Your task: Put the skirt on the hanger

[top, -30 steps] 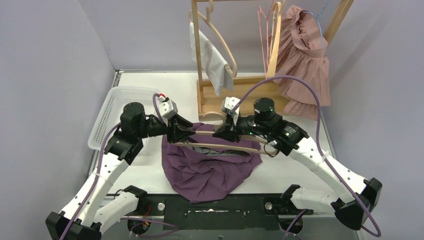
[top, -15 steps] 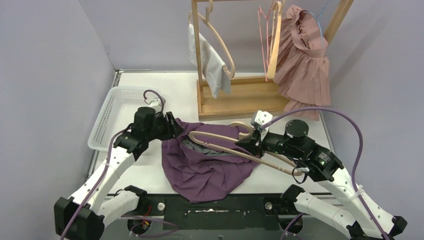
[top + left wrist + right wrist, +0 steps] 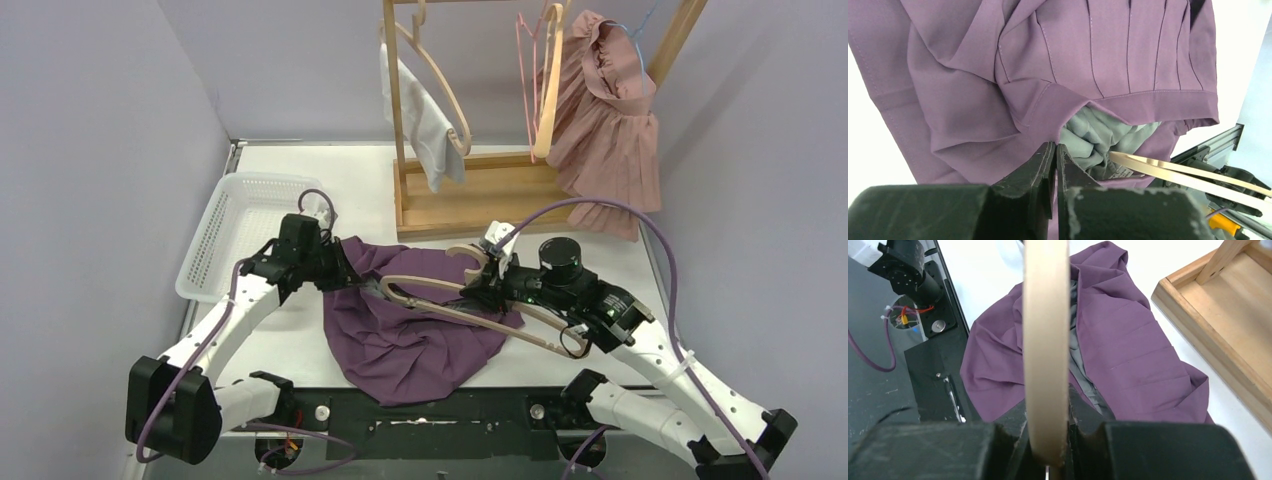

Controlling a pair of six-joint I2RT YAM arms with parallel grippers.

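The purple skirt (image 3: pixel 410 340) lies crumpled on the table near the front edge, its grey lining (image 3: pixel 1093 135) showing at the waist opening. My right gripper (image 3: pixel 482 292) is shut on the wooden hanger (image 3: pixel 520 322) near its hook and holds it low over the skirt, left tip at the opening. In the right wrist view the hanger (image 3: pixel 1045 315) sits between the jaws above the skirt (image 3: pixel 1128 350). My left gripper (image 3: pixel 368 285) is shut at the waistband edge, seemingly pinching the skirt (image 3: pixel 973 75). The hanger's tip (image 3: pixel 1188 172) shows to its right.
A white plastic basket (image 3: pixel 225 225) stands at the left. A wooden rack (image 3: pixel 470 190) stands behind the skirt, with a white garment (image 3: pixel 425 120), spare hangers and a pink dress (image 3: pixel 610 120) hung on it. The black base rail (image 3: pixel 430 410) runs along the front edge.
My right arm swung right with the hanger, then came back left and lower. My left gripper drew back to the left, then moved down to the waistband.
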